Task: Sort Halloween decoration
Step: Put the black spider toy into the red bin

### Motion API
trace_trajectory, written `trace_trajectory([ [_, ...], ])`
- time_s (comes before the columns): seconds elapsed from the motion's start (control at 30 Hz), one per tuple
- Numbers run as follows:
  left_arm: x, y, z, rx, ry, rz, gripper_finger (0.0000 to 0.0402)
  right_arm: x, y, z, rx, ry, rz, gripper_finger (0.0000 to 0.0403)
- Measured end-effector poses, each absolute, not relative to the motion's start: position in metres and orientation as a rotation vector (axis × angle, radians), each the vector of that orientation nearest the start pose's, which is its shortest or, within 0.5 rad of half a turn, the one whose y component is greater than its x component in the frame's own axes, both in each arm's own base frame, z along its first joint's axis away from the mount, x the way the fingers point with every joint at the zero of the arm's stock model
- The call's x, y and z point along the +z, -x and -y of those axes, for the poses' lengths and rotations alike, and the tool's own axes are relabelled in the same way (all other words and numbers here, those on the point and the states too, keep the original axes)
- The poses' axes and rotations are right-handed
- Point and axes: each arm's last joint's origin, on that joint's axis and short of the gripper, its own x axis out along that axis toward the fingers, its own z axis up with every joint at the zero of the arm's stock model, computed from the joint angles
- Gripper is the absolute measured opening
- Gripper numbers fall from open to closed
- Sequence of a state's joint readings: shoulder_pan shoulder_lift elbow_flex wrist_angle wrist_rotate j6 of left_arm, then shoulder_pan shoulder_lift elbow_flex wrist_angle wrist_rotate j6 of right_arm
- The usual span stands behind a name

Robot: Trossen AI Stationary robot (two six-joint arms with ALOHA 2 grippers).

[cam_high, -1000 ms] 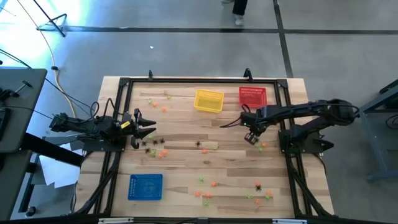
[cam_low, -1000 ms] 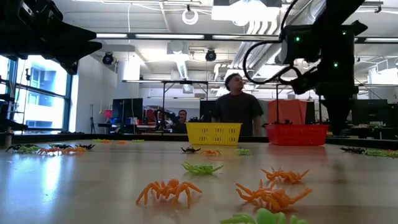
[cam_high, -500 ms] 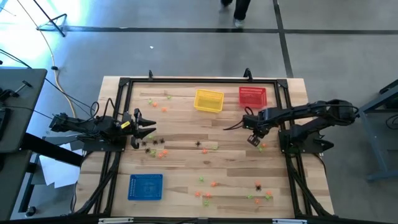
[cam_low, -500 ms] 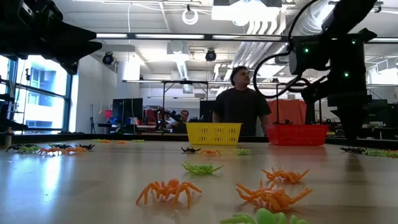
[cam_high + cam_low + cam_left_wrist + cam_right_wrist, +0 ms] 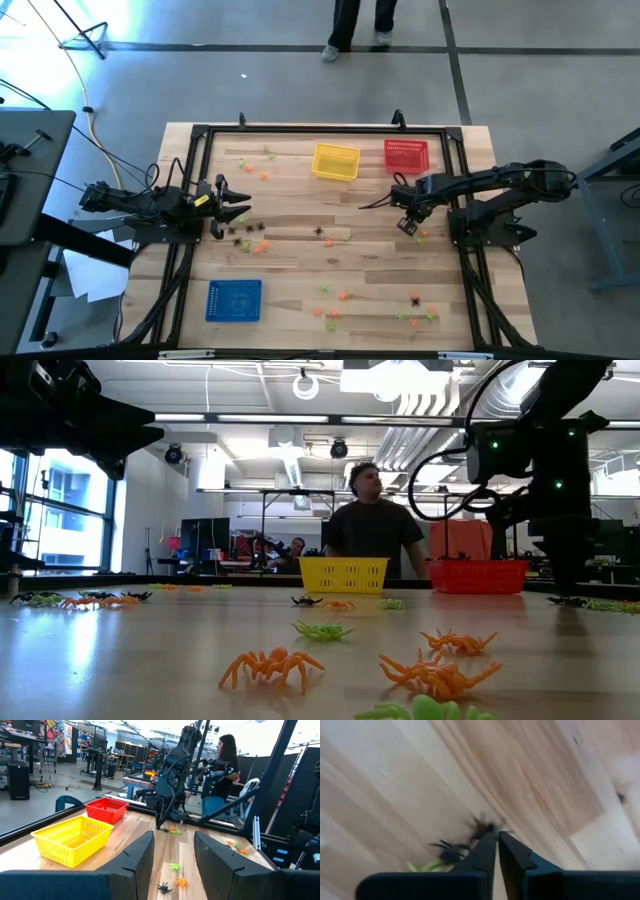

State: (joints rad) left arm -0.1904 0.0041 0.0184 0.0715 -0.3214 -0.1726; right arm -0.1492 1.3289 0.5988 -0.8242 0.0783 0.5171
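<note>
Small spider trinkets in orange, light green and black lie scattered over the wooden table (image 5: pixel 300 250). My right gripper (image 5: pixel 407 224) points straight down at the table's right side. In the right wrist view its fingers (image 5: pixel 496 839) are parted by only a narrow slit. A black spider (image 5: pixel 481 826) lies right at their tips, with another black one (image 5: pixel 449 853) and a green one (image 5: pixel 426 866) beside it. My left gripper (image 5: pixel 172 855) waits level and open at the table's left edge, with nothing between its fingers. My right gripper comes from above, and the tip of one finger (image 5: pixel 487 840) stands at the black spider's legs (image 5: pixel 482 827). I cannot tell whether it touches them. The spider lies flat on the table.
A yellow basket (image 5: pixel 335 161) and a red basket (image 5: pixel 406 155) stand at the far edge, and a blue basket (image 5: pixel 234 300) at the near left. More spiders lie below my left gripper (image 5: pixel 242 235) and near the front right (image 5: pixel 415 300). A person (image 5: pixel 372 525) walks behind the table.
My right gripper has come down toward the table and shifted slightly toward the right edge, still pointing down. The person behind the table has walked along its far side.
</note>
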Motion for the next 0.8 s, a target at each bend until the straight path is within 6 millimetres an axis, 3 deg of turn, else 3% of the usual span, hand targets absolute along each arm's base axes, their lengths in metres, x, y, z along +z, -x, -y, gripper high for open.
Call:
trace_trajectory([
  [0.43, 0.1763, -0.0950, 0.0090, 0.123, 0.194, 0.094, 0.0129, 0.1466, -0.1795, 0.0291, -0.582, -0.458, -1.474, 0.0147],
  [0.8, 0.1763, -0.0950, 0.0090, 0.124, 0.194, 0.095, 0.0129, 0.1466, -0.1812, 0.0294, -0.578, -0.460, -1.458, 0.0169],
])
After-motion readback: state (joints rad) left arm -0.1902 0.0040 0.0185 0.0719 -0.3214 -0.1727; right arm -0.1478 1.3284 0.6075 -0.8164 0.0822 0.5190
